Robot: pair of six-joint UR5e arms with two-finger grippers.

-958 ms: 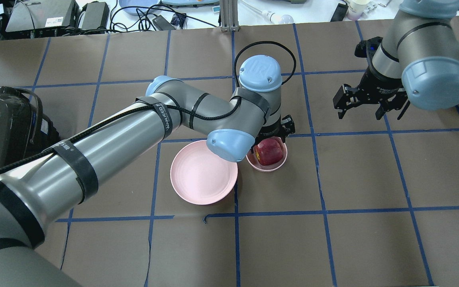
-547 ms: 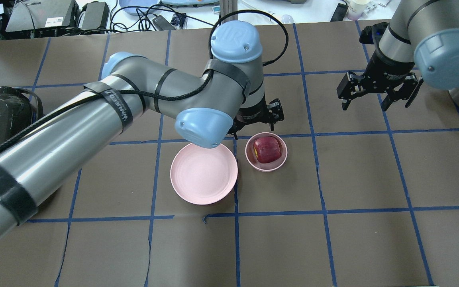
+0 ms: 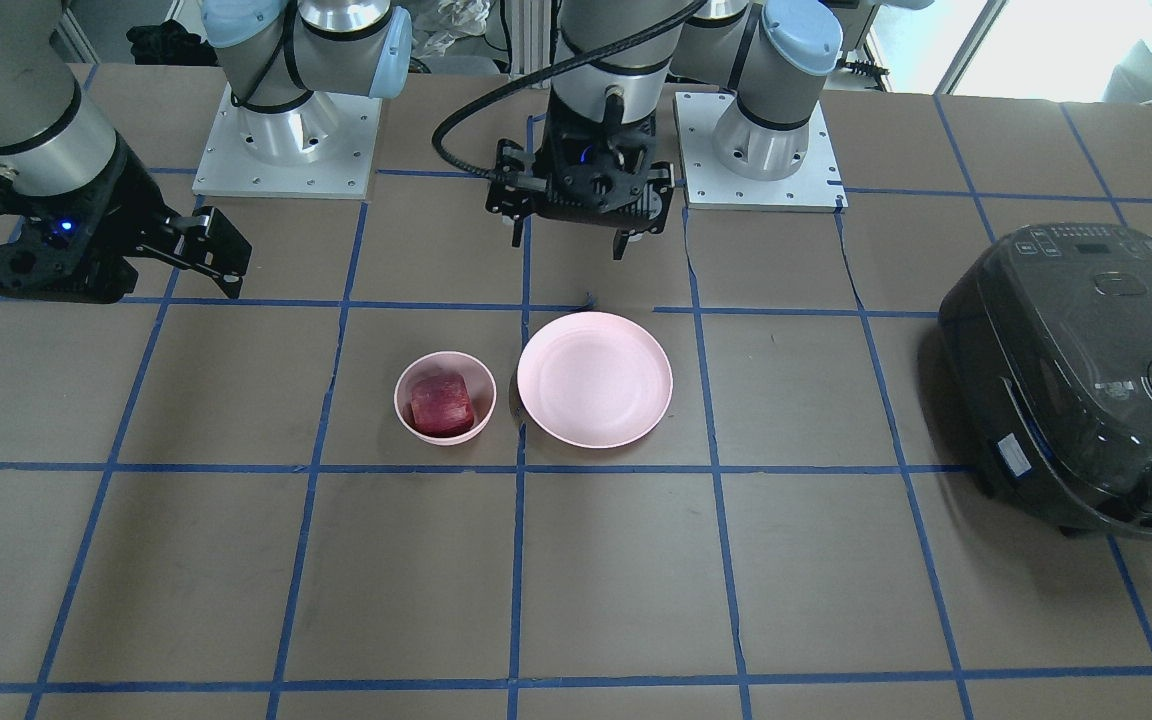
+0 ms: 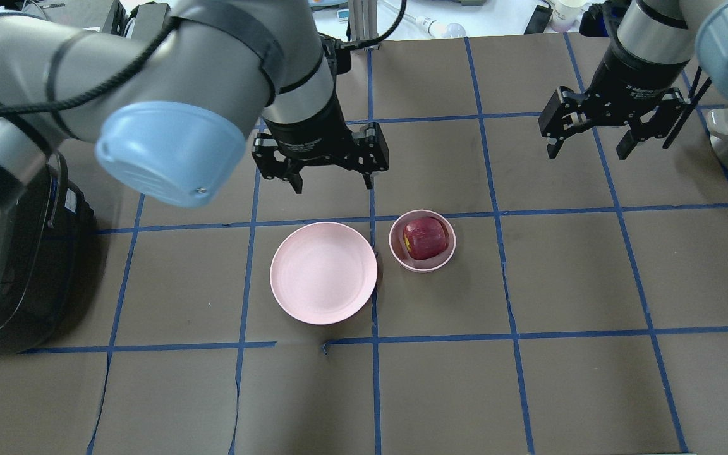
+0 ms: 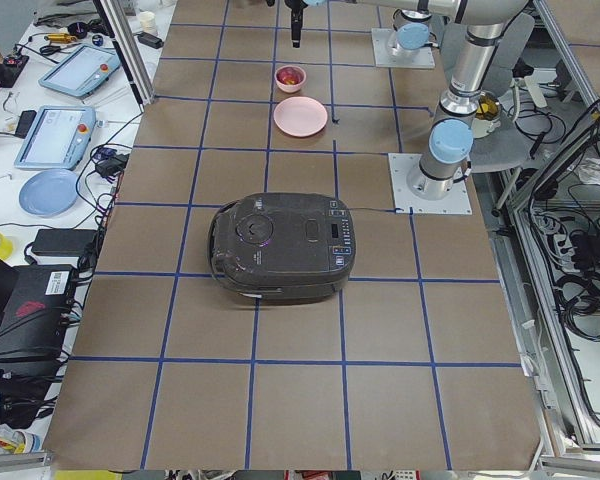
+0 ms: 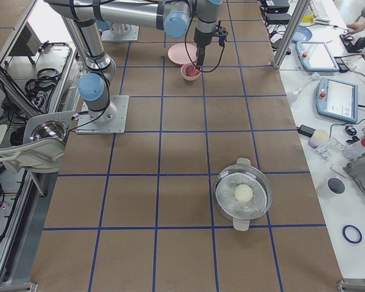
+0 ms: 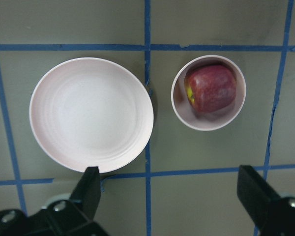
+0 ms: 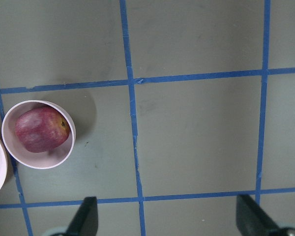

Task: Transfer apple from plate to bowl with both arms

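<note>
The dark red apple (image 4: 426, 238) lies inside the small pink bowl (image 4: 398, 251), which stands just right of the bare pink plate (image 4: 323, 273) in the overhead view. The left wrist view shows the apple (image 7: 211, 88), the bowl (image 7: 179, 105) and the plate (image 7: 91, 114) from above. My left gripper (image 4: 332, 182) is open and empty, raised high, a little beyond the plate. My right gripper (image 4: 588, 150) is open and empty, high over the table at the far right. In the front view the apple (image 3: 442, 403) sits in the bowl (image 3: 406, 390), left of the plate (image 3: 594, 378).
A black rice cooker (image 4: 4, 272) stands at the table's left edge; it also shows in the front view (image 3: 1086, 380). A steel pot (image 6: 243, 194) with a pale ball in it stands on the right end of the table.
My left gripper has risen from the bowl and drawn back toward the left. My right gripper has moved slightly up and away. The apple, bowl and plate stay still.
</note>
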